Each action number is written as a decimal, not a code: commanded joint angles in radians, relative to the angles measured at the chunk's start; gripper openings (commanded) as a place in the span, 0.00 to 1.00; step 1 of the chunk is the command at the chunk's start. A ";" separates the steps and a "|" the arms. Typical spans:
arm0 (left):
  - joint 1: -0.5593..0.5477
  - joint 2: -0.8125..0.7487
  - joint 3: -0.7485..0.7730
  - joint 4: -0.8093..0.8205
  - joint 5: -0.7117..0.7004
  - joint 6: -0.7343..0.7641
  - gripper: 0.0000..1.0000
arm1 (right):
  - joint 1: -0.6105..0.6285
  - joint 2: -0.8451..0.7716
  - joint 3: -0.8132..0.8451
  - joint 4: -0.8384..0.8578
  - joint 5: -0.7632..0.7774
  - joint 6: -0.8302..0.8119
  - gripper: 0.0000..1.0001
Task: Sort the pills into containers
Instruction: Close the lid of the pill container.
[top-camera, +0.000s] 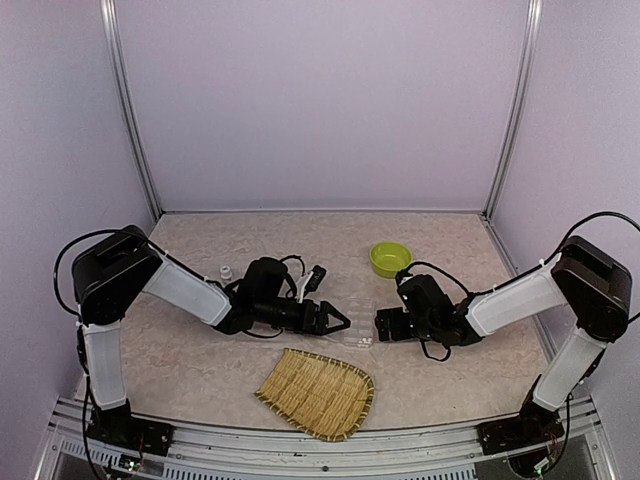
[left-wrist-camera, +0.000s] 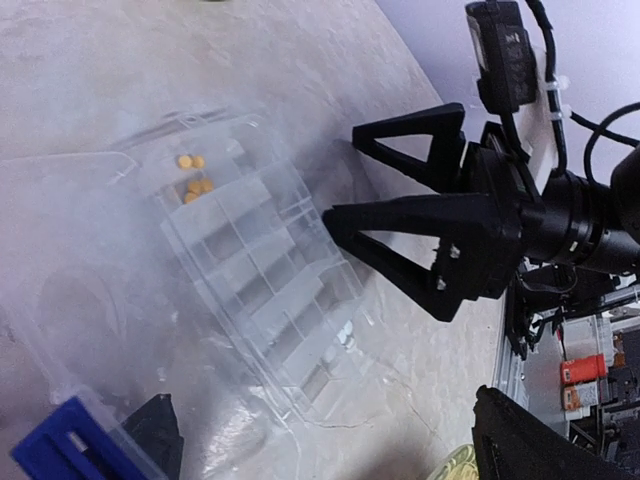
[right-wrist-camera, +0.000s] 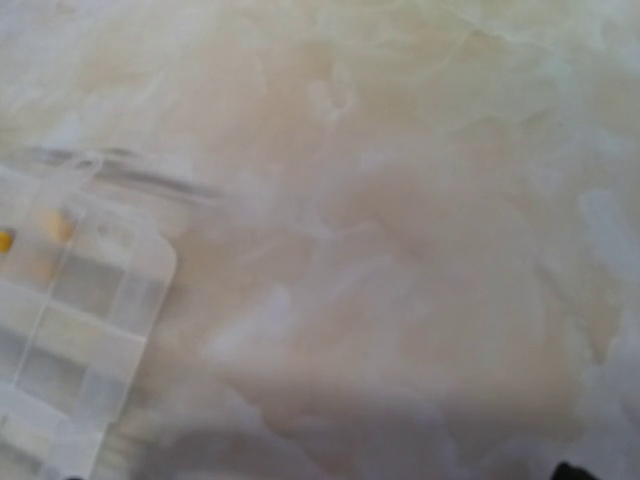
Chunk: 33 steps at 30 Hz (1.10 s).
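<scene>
Done: few orange pills (left-wrist-camera: 192, 174) in organiser (left-wrist-camera: 250, 290) end cells.
To do: most other cells look bare.
R gripper (left-wrist-camera: 340, 176): spread.
L gripper (top-camera: 338, 319): spread.

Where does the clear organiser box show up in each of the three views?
Top external: the clear organiser box lies at centre, between the two arms' tips and just beyond the bamboo tray.
Left wrist: centre-left, running diagonally.
Right wrist: lower left corner, cut off by the frame.
Shared landmark: the yellow pills at one end of the box, in both wrist views; too small to tell from above.
</scene>
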<state>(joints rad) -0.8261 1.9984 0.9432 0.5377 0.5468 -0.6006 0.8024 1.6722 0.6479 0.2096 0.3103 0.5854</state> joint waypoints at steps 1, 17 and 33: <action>0.026 -0.002 -0.006 -0.026 -0.051 -0.002 0.99 | 0.004 0.021 -0.017 -0.064 -0.051 0.026 1.00; 0.047 -0.086 -0.066 0.061 -0.009 0.012 0.99 | 0.004 0.007 -0.027 -0.065 -0.037 0.034 1.00; 0.012 -0.081 -0.071 0.139 0.072 0.005 0.99 | 0.004 0.017 -0.017 -0.066 -0.047 0.033 1.00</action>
<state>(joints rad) -0.8040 1.9198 0.8646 0.6403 0.5911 -0.6003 0.8024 1.6718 0.6476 0.2104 0.3115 0.5926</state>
